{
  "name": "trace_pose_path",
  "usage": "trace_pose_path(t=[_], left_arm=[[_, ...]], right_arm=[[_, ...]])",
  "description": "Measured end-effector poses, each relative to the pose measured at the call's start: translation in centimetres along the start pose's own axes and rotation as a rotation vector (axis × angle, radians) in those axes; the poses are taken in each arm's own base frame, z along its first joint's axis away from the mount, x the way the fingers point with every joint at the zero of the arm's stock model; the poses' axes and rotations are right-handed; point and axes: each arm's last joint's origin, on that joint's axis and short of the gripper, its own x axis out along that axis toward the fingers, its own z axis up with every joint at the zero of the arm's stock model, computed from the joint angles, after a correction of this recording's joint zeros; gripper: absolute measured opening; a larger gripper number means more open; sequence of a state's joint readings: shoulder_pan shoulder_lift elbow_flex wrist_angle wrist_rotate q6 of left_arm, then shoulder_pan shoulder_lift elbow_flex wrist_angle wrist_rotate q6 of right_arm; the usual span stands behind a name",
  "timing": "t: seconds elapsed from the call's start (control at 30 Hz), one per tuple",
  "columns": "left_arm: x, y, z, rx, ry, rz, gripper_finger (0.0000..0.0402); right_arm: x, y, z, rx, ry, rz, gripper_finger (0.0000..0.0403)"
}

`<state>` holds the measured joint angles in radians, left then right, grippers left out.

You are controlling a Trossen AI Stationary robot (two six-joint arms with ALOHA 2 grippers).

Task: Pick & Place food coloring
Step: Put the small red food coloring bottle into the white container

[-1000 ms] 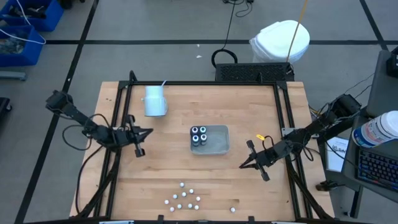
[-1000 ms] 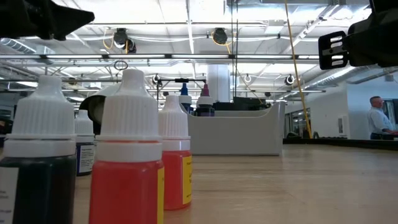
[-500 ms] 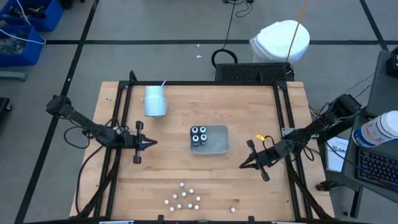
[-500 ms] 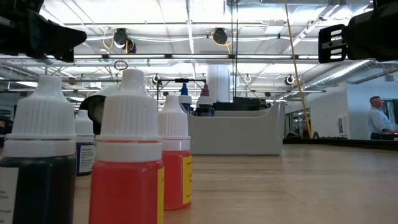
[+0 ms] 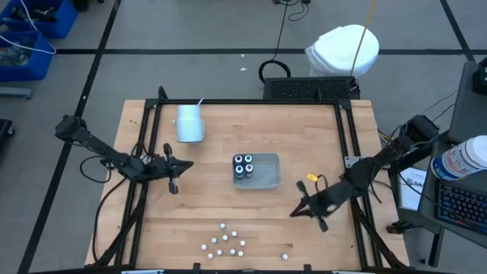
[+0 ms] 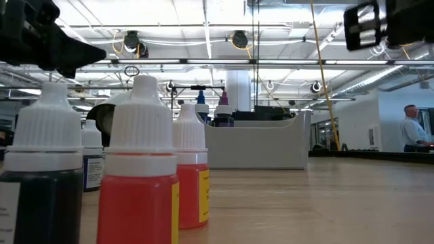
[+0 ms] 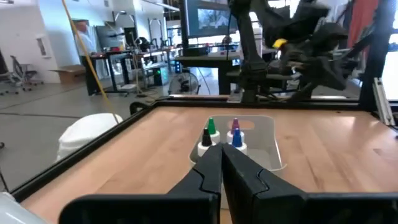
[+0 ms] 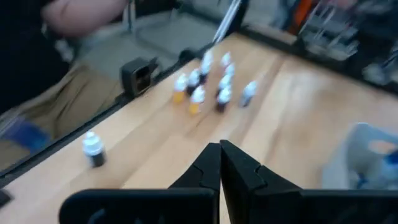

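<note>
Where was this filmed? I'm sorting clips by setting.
Probably a large open lab or workshop: exposed ceiling trusses with hanging lights, a wooden robot table on taped concrete floor, desks and monitors beyond.

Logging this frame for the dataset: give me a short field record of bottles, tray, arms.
bottles in tray: four food coloring bottles, at its left end
tray: grey tray, mid-table
loose bottles: cluster near the front edge, one apart
cup: white cup, back left
left gripper: fingers shut, empty, left of tray
right gripper: fingers shut, empty, front-right of tray
</note>
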<state>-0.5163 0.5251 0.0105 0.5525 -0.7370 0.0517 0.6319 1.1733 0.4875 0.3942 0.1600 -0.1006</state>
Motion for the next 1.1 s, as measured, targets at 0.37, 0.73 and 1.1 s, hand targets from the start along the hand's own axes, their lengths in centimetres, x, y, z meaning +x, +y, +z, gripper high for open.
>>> trace_pose_path(t=[0.37, 0.73, 1.1], left_arm=[[0.0, 0.0, 0.3, 0.045, -0.029, 0.0, 0.0019], [-0.1, 0.1, 1.3, 0.007, -0.112, 0.009, 0.0019], [-0.1, 0.1, 1.1, 0.016, -0.094, 0.005, 0.0019]], right_arm=[[5.2, 5.4, 8.6, 0.085, 0.25, 0.146, 0.0012], [7.3, 8.2, 7.7, 0.024, 0.268, 0.149, 0.013], [9.4, 9.1, 4.4, 0.066, 0.217, 0.157, 0.0182]])
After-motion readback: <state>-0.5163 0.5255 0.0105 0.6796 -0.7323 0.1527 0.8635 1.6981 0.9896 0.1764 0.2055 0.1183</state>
